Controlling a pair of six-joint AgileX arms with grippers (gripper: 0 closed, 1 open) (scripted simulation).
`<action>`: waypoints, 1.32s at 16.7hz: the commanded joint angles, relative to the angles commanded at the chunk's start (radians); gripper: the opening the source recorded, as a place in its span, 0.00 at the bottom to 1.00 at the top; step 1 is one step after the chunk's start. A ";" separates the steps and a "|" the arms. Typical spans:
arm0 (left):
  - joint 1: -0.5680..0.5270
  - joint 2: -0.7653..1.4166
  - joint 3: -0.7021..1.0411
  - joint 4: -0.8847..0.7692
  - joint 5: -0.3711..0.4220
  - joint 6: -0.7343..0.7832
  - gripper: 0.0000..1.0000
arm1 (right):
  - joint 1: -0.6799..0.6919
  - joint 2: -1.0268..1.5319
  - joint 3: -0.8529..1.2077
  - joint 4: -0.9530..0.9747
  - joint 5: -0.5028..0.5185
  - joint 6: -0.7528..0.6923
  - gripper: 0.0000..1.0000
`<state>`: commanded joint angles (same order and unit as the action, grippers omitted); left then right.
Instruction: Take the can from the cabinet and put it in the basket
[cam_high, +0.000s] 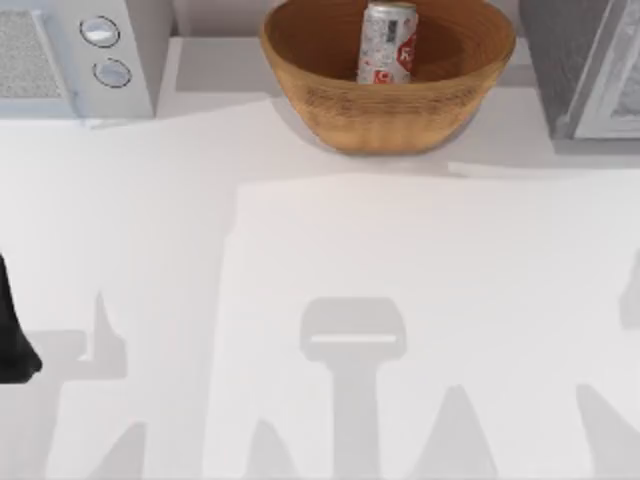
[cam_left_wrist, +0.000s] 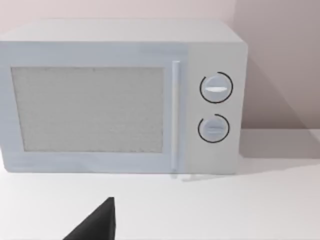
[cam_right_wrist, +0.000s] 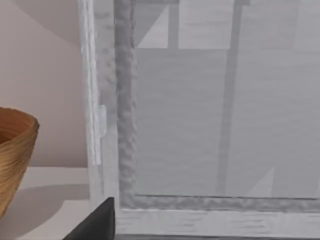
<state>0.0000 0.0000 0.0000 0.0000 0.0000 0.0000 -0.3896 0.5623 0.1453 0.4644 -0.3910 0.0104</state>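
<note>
The can (cam_high: 387, 42), silver-white with red marks, stands upright inside the wicker basket (cam_high: 330, 95) at the back middle of the table. Nothing holds it. The dark grey cabinet (cam_high: 562, 60) stands at the back right, just right of the basket, and its pale framed door (cam_right_wrist: 200, 125) faces the right wrist camera from close up. A dark edge of my right gripper (cam_right_wrist: 97, 222) sits low in front of that door, beside the basket's rim (cam_right_wrist: 15, 145). My left arm (cam_high: 14, 335) is parked at the table's left edge, its gripper (cam_left_wrist: 97, 222) facing the white appliance.
A white appliance (cam_high: 95, 55) with two round knobs (cam_left_wrist: 216, 88) stands at the back left. The white tabletop (cam_high: 320, 300) stretches open from the basket to the front edge, crossed only by shadows.
</note>
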 joint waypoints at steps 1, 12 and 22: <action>0.000 0.000 0.000 0.000 0.000 0.000 1.00 | -0.061 0.093 0.021 0.071 -0.059 0.002 1.00; 0.000 0.000 0.000 0.000 0.000 0.000 1.00 | -0.597 0.935 0.208 0.702 -0.582 0.017 1.00; 0.000 0.000 0.000 0.000 0.000 0.000 1.00 | -0.633 0.984 0.251 0.708 -0.621 0.018 1.00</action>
<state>0.0000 0.0000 0.0000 0.0000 0.0000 0.0000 -1.0223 1.5460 0.3959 1.1726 -1.0121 0.0287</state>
